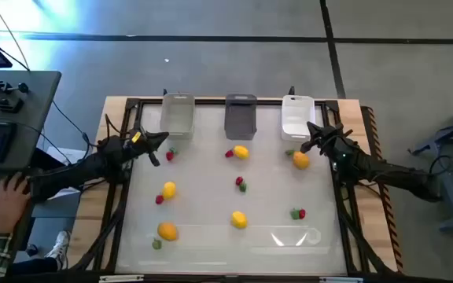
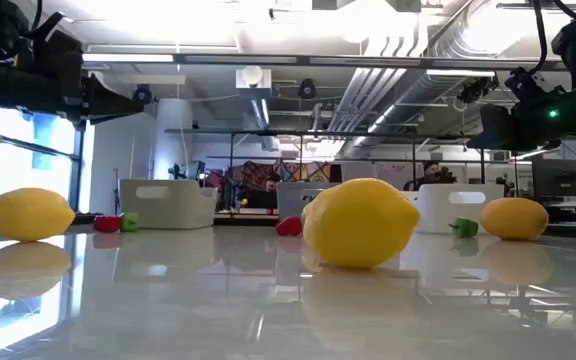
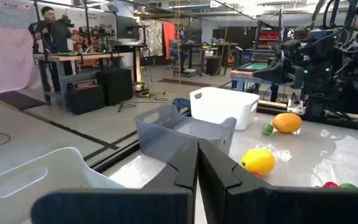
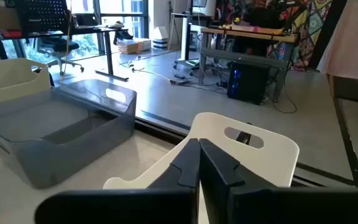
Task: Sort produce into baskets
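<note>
1. Between the fingertips of the left gripper (image 3: 197,163) no gap remains: both dark, angular fingers are pressed flat together and grasp nothing. It hangs over the table's left side, just before the clear basket (image 1: 178,115).
2. Right gripper (image 4: 199,163): fingers likewise clenched on nothing, poised near the table's far right corner, facing the white basket (image 1: 297,118).
3. Three rectangular plastic baskets line the far edge of the table (image 1: 274,192), each with slotted handle cut-outs: clear and translucent at left, dark grey basket (image 1: 241,115) in the middle, white and opaque at right.
4. Produce lies loose on the glossy white tabletop, none of it in a basket: smooth oval lemons (image 1: 241,152), rounder orange fruits (image 1: 167,231) with a matte skin, small red berries (image 1: 241,183) and small green bits (image 1: 156,244).
5. One orange fruit (image 1: 300,160) lies just beside the right gripper.
6. No legible writing is visible on any basket.
</note>
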